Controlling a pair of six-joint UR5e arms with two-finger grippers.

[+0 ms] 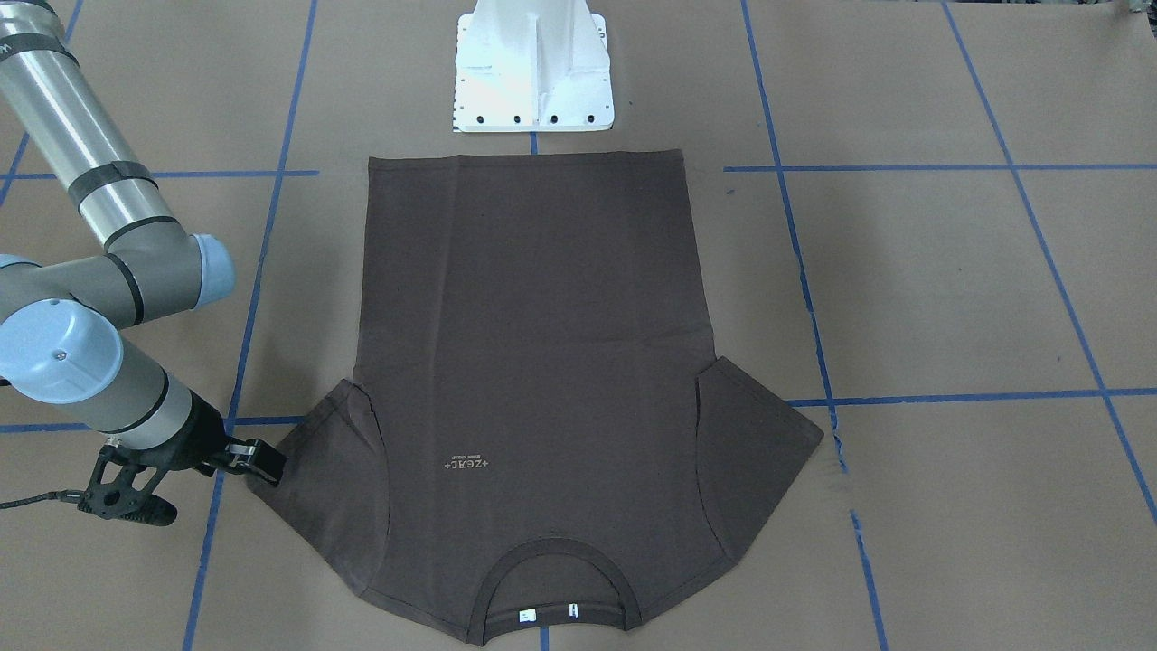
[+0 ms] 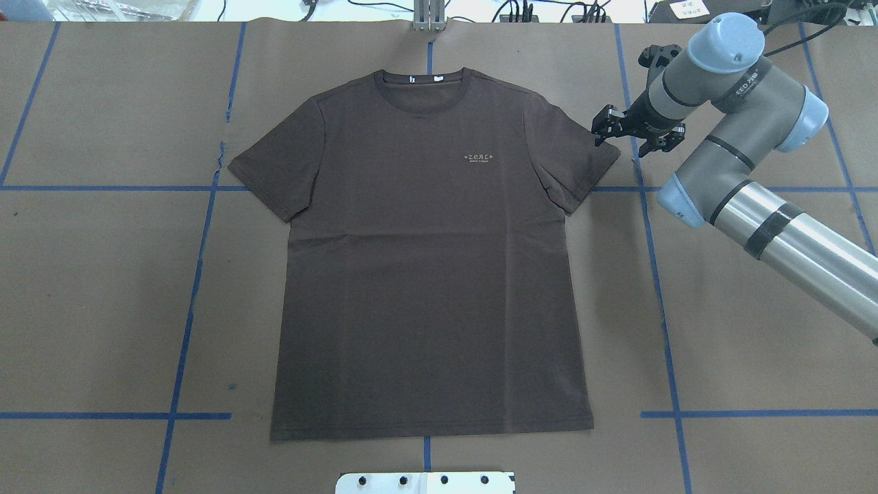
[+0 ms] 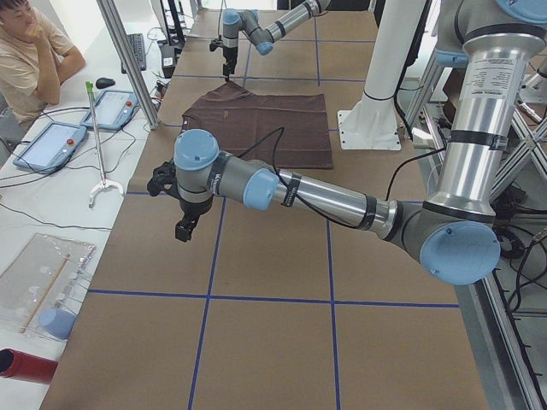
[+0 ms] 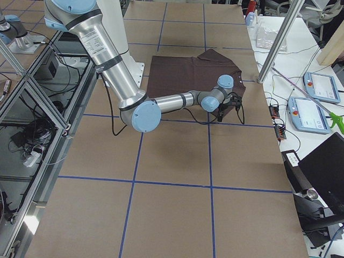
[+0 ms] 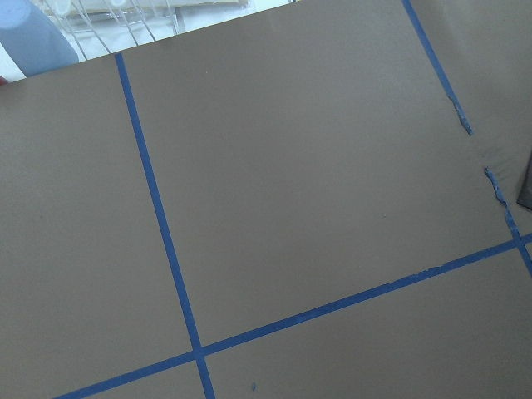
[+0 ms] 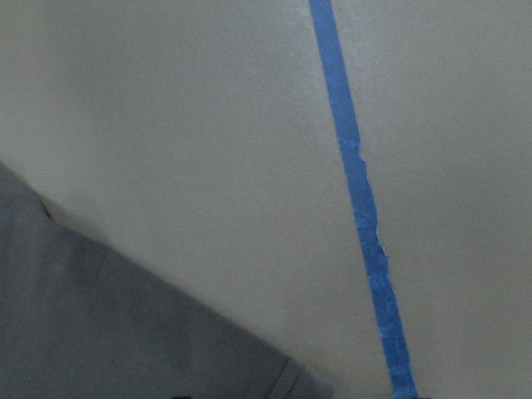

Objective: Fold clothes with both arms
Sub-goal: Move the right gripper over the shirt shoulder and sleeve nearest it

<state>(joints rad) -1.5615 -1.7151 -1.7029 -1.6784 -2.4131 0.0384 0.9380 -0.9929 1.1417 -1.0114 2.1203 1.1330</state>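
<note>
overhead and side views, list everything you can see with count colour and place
T-shirt: one, dark brown, flat at table centre, collar away from the robot
tape lines: several, blue, grid across the brown table
base block: one, white, by the shirt's hem
tablets: two, pale blue, on the side bench
person: one, beige shirt, seated at that bench
right gripper: one, black, open, beside a sleeve tip
left gripper: one, black, over bare table; open or shut unclear

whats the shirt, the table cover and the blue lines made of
T-shirt: soft matte knit, probably cotton jersey; it lies limp with faint creases and a ribbed collar. Table cover: looks like brown kraft paper, flat and dull. Blue lines: likely masking tape, with ragged torn edges.
</note>
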